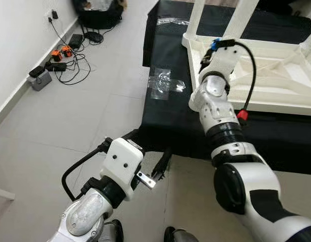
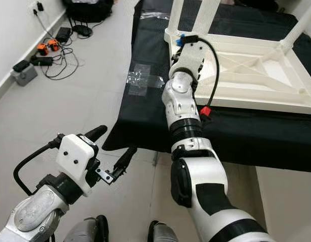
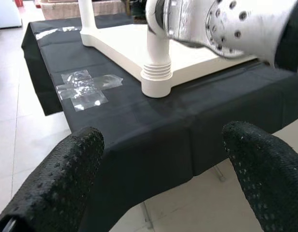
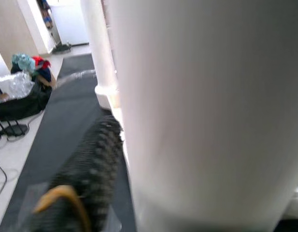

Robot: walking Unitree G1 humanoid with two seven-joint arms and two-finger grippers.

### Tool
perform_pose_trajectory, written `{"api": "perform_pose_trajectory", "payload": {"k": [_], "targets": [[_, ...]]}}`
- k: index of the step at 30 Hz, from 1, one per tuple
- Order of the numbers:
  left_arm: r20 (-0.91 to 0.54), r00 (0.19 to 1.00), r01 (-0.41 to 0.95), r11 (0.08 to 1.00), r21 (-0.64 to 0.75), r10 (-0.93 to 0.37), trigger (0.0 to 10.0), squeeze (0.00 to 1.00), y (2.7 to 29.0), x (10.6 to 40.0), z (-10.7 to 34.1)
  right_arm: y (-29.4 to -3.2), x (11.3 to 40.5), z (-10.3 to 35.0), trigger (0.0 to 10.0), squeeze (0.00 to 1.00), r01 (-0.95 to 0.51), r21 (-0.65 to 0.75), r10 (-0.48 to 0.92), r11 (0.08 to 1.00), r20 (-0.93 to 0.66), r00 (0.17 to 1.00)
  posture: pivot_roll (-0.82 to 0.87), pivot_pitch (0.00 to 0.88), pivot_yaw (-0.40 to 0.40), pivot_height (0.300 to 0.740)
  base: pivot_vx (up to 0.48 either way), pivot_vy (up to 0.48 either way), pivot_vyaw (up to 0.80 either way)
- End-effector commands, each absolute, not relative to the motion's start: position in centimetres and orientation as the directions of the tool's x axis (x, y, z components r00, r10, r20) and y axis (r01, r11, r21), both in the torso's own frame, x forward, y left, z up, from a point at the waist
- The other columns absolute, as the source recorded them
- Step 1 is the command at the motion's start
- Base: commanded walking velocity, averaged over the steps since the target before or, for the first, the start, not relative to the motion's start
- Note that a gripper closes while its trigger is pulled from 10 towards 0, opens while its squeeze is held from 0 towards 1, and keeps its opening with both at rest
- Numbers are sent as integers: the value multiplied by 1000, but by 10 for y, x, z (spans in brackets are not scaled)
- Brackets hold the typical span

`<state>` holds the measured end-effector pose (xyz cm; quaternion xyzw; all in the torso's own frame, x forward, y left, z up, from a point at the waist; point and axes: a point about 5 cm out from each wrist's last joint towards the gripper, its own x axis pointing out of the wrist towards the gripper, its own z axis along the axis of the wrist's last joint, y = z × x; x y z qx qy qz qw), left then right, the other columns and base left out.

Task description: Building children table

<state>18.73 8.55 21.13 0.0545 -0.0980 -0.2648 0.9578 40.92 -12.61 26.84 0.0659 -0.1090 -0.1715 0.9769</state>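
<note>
Fingers [image 4: 91, 169] of right gripper [image 1: 214, 46] against table leg [image 4: 206, 111], grip state unclear; left gripper [image 3: 163, 159] wide, idle. White table [image 2: 256, 70] rigid, light, smooth plastic; grasp leg near threaded base.

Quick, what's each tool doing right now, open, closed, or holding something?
Left tool: open, holding nothing.
Right tool: against a white table leg; grip cannot be told.

left arm [image 1: 89, 212]: silver metal joint, black collar, white boxy wrist housing with two small dark screw holes
left arm cable [image 1: 74, 171]: black, looped beside the wrist housing
left tool [image 3: 163, 169]: two long black fingers with a dotted rubber texture, small silver bracket at the base
right arm [image 1: 223, 126]: glossy white and silver segments, black ribbed rings between them
right arm cable [image 1: 252, 70]: black, red connector at one end, blue clip near the wrist
</note>
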Motion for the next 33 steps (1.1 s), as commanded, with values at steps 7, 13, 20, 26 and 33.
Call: {"api": "perform_pose_trajectory", "payload": {"k": [7,13,20,26,33], "targets": [[152,840,501,853,148,-520,10000,0,84,189,208,-123,401,277,10000,0,332,159,-363,930,239,901,100,197,-86,740,0,0,0],[150,842,498,853,155,-519,10000,0,85,192,206,-139,384,270,10000,43,351,110,-368,930,295,882,90,187,-84,740,0,0,0],[156,840,499,852,157,-520,10000,0,84,195,205,-148,372,259,10000,878,377,79,-382,923,300,874,82,174,-77,740,0,0,0],[161,839,497,853,159,-519,10000,0,85,197,206,-141,365,251,10000,0,277,82,-289,957,267,920,80,170,-77,740,0,0,0],[165,841,493,855,162,-516,10000,0,86,199,205,-130,350,239,10000,0,124,90,-142,988,239,960,72,166,-78,740,0,0,0]]}}
